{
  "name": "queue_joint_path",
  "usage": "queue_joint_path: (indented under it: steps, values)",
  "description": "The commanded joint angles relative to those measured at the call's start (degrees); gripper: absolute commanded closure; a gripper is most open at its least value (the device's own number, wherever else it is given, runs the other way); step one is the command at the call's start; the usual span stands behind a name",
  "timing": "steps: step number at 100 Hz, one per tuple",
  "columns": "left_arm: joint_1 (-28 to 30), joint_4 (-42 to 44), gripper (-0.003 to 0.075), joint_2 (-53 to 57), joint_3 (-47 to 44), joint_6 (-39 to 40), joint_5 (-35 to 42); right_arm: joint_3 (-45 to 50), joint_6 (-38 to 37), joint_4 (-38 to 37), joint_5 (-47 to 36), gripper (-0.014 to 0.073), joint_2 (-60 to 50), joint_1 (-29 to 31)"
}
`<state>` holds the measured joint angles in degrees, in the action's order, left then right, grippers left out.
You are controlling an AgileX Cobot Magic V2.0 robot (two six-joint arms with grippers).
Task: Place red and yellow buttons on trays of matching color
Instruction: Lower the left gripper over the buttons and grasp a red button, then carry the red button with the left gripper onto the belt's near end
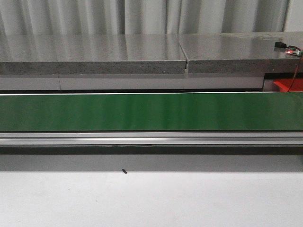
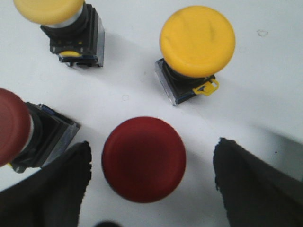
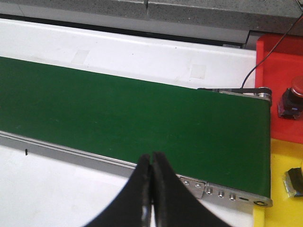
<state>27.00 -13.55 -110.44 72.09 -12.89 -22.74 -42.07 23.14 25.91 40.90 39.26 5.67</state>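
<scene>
Left end effector [image 2: 151, 189] spread wide, one red button [image 2: 144, 159] between its fingers [image 2: 52, 189], none touching it. Second red button [image 2: 19, 130] at left edge, lying tilted. Beyond, two yellow buttons: one [image 2: 197, 45] upper right, one [image 2: 59, 21] upper left. All four on the white worktop [image 2: 265, 71].

Right end effector [image 3: 152, 189] pinched closed, empty, over the green conveyor belt [image 3: 142, 118]. At right edge: yellow tray [image 3: 277, 189] with a dark item, probably a button base; past it, red tray [image 3: 279, 61] holding one red-capped button [image 3: 293, 97].

Front view: belt only, red tray corner [image 1: 288, 86] far right.
</scene>
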Motion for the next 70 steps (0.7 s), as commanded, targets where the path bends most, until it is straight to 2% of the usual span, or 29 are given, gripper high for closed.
queue_joint_path:
  steps: [1,31,54,70]
  values:
    - [0.0,-0.4,0.0321,3.0,1.8,0.6,3.6,-1.6,0.5,0.9,-3.2,0.0662,-0.2,0.0]
    - [0.0,-0.4,0.0628,3.0,1.8,0.6,4.6,-1.6,0.5,0.9,-3.2,0.0662,-0.2,0.0]
    - [0.0,-0.4,0.0731,5.8,1.8,0.6,1.0,-1.6,0.5,0.9,-3.2,0.0662,-0.2,0.0]
    - [-0.6,-2.6,0.0733,11.2,1.8,0.6,-2.1,-1.6,0.5,0.9,-3.2,0.0662,-0.2,0.0]
